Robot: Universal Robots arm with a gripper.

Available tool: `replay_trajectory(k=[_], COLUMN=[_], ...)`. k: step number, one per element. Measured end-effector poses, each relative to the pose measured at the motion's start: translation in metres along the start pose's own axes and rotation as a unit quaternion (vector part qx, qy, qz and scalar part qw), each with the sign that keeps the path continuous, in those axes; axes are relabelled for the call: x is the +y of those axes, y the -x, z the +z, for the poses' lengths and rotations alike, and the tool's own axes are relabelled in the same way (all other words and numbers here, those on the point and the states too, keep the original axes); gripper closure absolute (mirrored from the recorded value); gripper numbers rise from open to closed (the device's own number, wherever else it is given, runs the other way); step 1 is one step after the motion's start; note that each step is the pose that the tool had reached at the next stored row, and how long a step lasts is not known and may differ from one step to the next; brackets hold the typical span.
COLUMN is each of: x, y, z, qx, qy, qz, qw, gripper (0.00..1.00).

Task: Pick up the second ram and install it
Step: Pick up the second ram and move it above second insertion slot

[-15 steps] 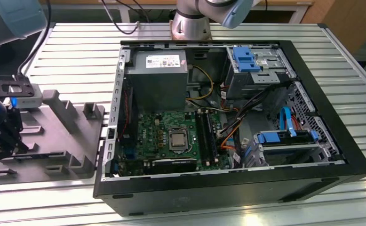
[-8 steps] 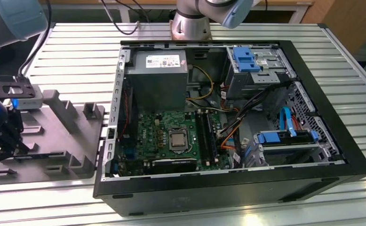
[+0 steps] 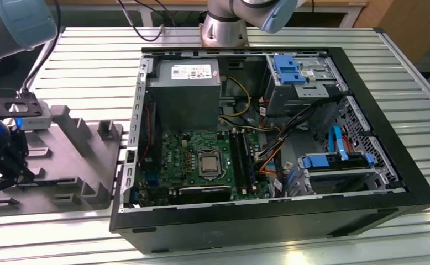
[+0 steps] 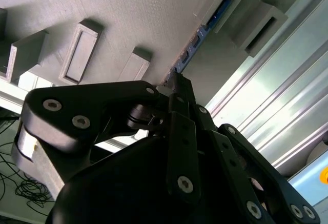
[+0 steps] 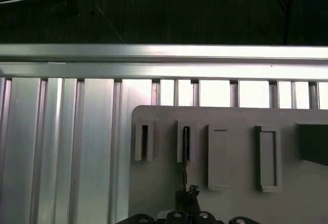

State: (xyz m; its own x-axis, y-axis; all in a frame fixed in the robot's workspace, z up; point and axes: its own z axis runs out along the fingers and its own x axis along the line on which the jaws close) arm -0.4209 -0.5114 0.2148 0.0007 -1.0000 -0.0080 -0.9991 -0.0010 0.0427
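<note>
Grey plastic tray (image 3: 75, 160) lies at the exterior view's left, just beside the open computer case (image 3: 274, 221). My gripper (image 4: 177, 82) is down on it, jaws pinched together on one end of the second ram (image 4: 201, 33), which stands on edge in a tray slot.

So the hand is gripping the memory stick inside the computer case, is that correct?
Not quite. The hand does grip the memory stick, but it is over the grey tray, on the exterior view's left of the computer case, not inside it. The exterior view shows this.
</note>
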Motion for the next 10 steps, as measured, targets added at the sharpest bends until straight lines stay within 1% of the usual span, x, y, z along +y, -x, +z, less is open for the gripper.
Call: replay_trajectory(k=[10], x=[0.0000], y=[0.0000], z=[0.0003], qx=[0.0000], qy=[0.0000], qz=[0.000], qw=[1.0000], gripper=[0.89])
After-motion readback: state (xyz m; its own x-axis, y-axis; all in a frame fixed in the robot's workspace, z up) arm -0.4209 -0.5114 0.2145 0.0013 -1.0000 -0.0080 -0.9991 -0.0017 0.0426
